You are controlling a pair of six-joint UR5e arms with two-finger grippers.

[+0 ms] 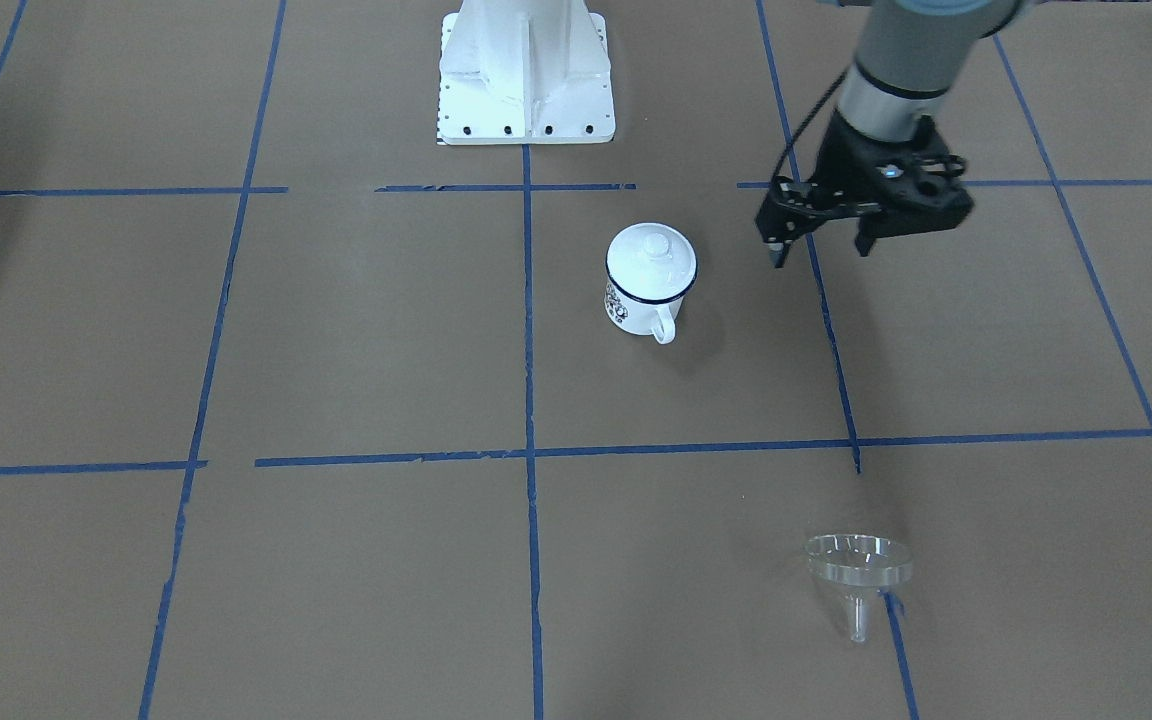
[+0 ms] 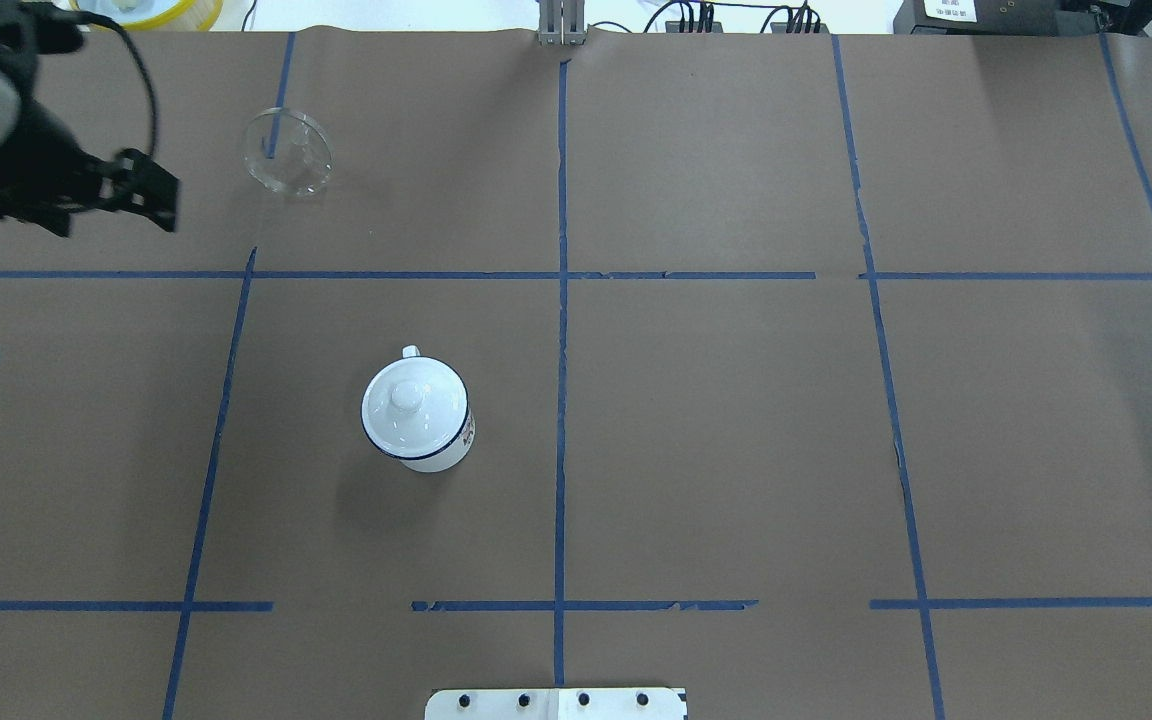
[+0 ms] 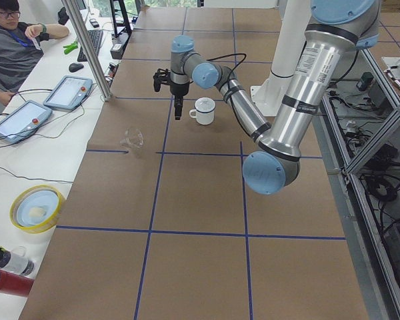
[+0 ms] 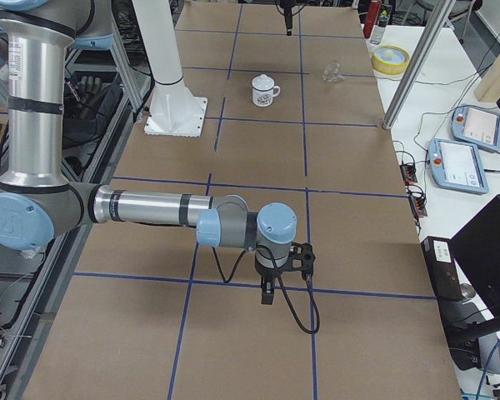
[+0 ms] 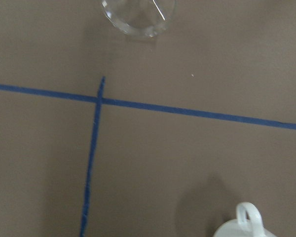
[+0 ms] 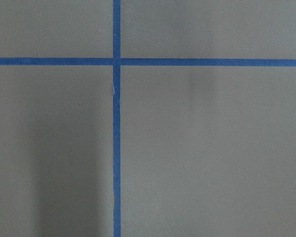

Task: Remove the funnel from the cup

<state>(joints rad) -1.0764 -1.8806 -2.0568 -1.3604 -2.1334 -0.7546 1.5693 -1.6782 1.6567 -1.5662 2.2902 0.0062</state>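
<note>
The clear funnel (image 1: pixel 858 562) lies on the brown table, apart from the cup, wide mouth up and tilted, spout resting on the paper. It also shows in the overhead view (image 2: pixel 286 150) and at the top of the left wrist view (image 5: pixel 138 15). The white cup (image 1: pixel 641 300) with the blue rim stands upright with a white knobbed lid (image 1: pixel 651 255) on it. My left gripper (image 1: pixel 820 250) hangs open and empty above the table, beyond the funnel from the cup in the overhead view (image 2: pixel 111 218). My right gripper (image 4: pixel 268 292) hovers far from both; it is open and empty.
The white robot base (image 1: pixel 526 70) stands behind the cup. Blue tape lines (image 1: pixel 528 330) grid the table. A yellow-rimmed dish (image 3: pixel 37 208), teach pendants (image 3: pixel 67 92) and an operator (image 3: pixel 13 47) are at the side bench beyond the funnel.
</note>
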